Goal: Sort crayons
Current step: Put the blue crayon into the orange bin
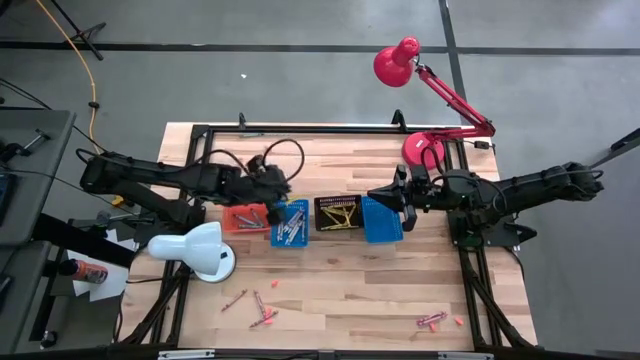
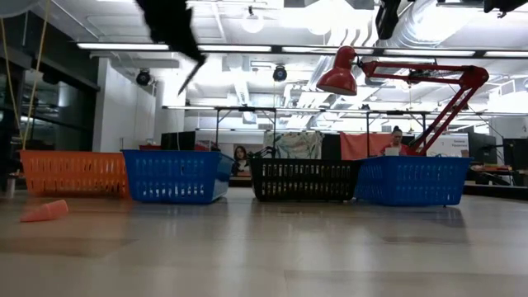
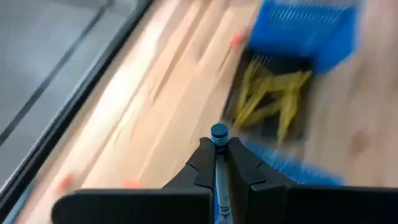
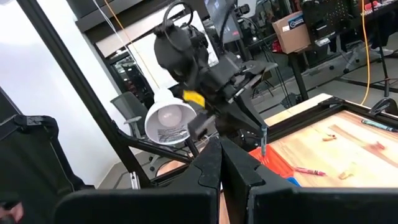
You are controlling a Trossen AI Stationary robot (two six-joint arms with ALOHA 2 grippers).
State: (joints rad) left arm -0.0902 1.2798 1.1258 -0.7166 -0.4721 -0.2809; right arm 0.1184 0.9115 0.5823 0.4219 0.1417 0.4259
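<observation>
Left hand [image 3: 217, 163] pinches blue crayon [image 3: 219, 133] lengthwise, tip forward

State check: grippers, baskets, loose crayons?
left gripper: shut on blue crayon, above the baskets
right gripper: shut, empty
orange mesh basket: crayons inside
left blue mesh basket: crayons inside
black mesh basket: yellow crayons inside
right blue mesh basket: contents unclear
loose pink crayons: on table

Four mesh baskets in row mid-table — orange basket [image 1: 243, 217], blue basket [image 1: 290, 223], black basket [image 1: 339, 213], second blue basket [image 1: 381, 219]. White lamp [image 1: 195, 249] at left — red lamp [image 1: 397, 62] at back right.
</observation>
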